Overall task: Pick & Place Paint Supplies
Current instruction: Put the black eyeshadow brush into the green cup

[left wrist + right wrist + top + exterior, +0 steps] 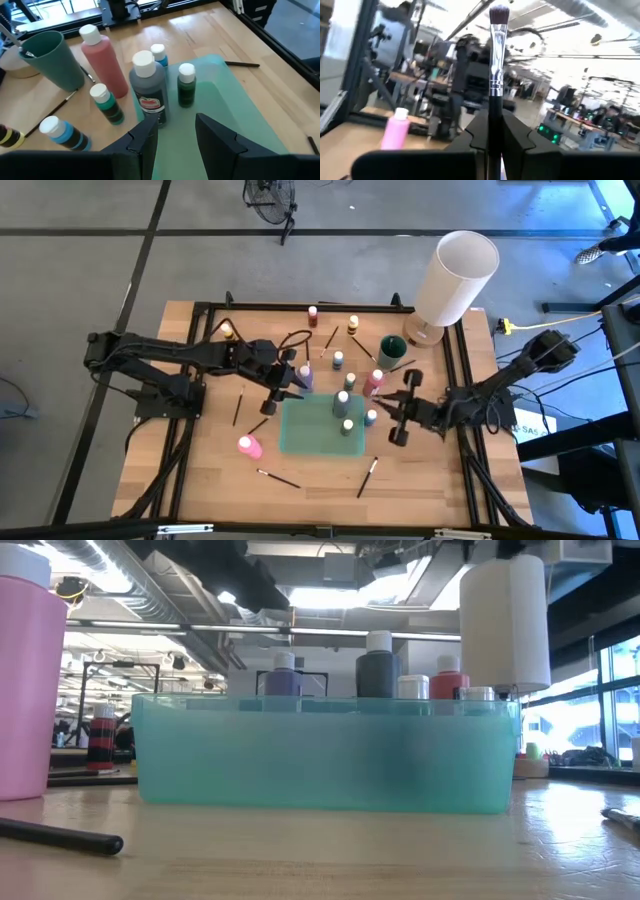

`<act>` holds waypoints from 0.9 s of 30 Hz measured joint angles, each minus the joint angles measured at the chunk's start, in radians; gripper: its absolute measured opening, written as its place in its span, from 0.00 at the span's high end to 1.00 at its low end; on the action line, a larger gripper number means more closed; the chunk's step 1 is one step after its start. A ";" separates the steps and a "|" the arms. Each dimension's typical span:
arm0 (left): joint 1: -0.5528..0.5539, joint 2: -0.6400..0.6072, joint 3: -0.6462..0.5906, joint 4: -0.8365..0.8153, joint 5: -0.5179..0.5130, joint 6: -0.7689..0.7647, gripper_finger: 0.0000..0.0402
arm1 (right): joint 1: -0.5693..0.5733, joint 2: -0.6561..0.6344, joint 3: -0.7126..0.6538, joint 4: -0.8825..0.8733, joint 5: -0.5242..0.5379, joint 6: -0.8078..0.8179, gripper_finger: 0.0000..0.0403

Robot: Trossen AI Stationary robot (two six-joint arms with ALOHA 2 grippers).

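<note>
**Brush clamped upright in the right gripper, left gripper open over the tray**

Nearest the low camera, a thin dark-handled brush (60, 837) lies flat on the pale wooden table (330, 860), with a large pink plastic bottle (28, 680) standing close behind it. Beyond them sits the translucent teal plastic tray (320, 755), bottle caps showing over its rim.

The right gripper (492, 132) is closed on a slim black-handled paintbrush with a silver ferrule and dark bristles (496, 55). The handle runs straight up from between the pinched fingers, so the bristle tip stands well clear above them. From overhead this gripper (404, 416) hangs just beside the tray's right edge (365, 442).

The left gripper (175, 135) stands partly open with nothing between its fingers. Just ahead of the gap rises a tall grey paint bottle with a white cap (149, 90); a small dark green bottle (186, 86) stands beside it, slightly off the fingers' line, and a small blue bottle (159, 54) is behind both. Off to one side, outside the tray, stand a tall salmon-pink bottle (102, 60), a teal bottle (106, 102), a light blue bottle (65, 135) and a dark green plastic cup (50, 57). In the high view this gripper (287, 383) sits at the tray's upper left corner.

A big white cylinder (455, 278) stands at the table's far right corner.
</note>
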 joint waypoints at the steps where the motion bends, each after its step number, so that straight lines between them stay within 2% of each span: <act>1: 0.000 0.000 0.000 0.000 0.000 0.000 0.68 | -0.001 0.000 -0.040 0.076 -0.007 -0.010 0.94; 4: 0.001 0.000 0.000 0.000 -0.001 0.000 0.68 | -0.020 -0.001 -0.165 0.337 -0.118 -0.037 0.94; 7: 0.005 0.000 0.000 0.001 -0.005 -0.004 0.68 | -0.092 -0.036 -0.223 0.351 -0.226 0.015 0.94; 11: 0.011 0.000 0.000 0.012 -0.007 -0.027 0.68 | -0.230 -0.038 -0.229 0.330 -0.391 0.085 0.94; 16: 0.010 0.000 0.000 0.015 -0.008 -0.046 0.68 | -0.386 -0.038 -0.231 0.295 -0.491 0.127 0.94; 24: 0.010 0.000 0.000 0.008 -0.008 -0.055 0.68 | -0.485 -0.068 -0.277 0.291 -0.376 0.132 0.94; 27: 0.010 0.000 0.000 0.006 -0.008 -0.055 0.68 | -0.510 -0.100 -0.296 0.293 -0.239 0.106 0.94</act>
